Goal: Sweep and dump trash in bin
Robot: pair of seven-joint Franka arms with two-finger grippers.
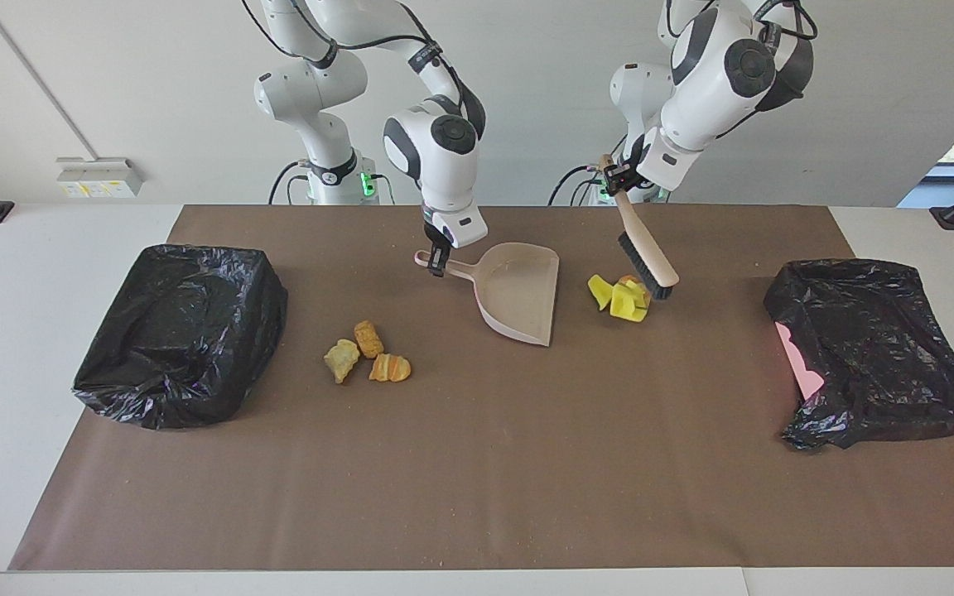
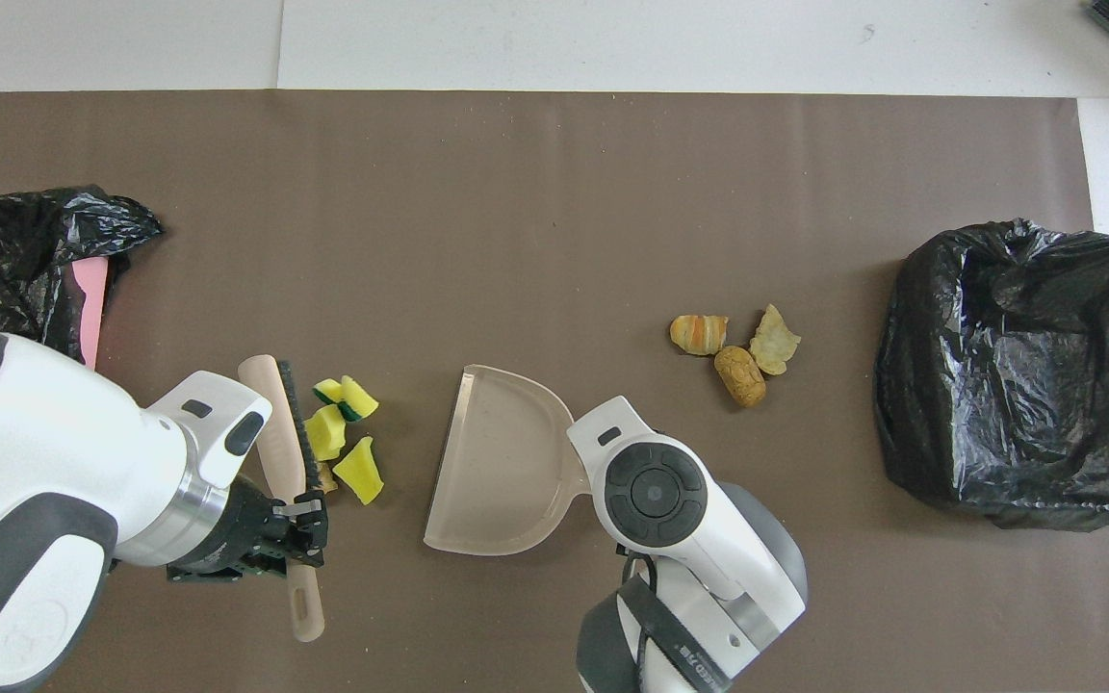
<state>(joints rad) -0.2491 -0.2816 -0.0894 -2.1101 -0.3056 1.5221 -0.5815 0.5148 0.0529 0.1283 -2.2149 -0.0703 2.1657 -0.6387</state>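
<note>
While the left hand (image 1: 619, 175) grips the brush (image 1: 647, 252) beside yellow scraps (image 1: 622, 296), the right hand (image 1: 437, 263) clamps the dustpan (image 1: 518, 290).

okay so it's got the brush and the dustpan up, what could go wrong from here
1. The yellow sponge scraps lie loosely apart between the beige-handled black-bristled brush and the pale pink plastic dustpan; a quick stroke could scatter some past the pan's mouth.
2. The right end effector holds the pan only by its thin handle, so it may twist when scraps hit.
3. The three tan-orange bread lumps sit nearer the black-bagged bin, needing a separate pass.
</note>
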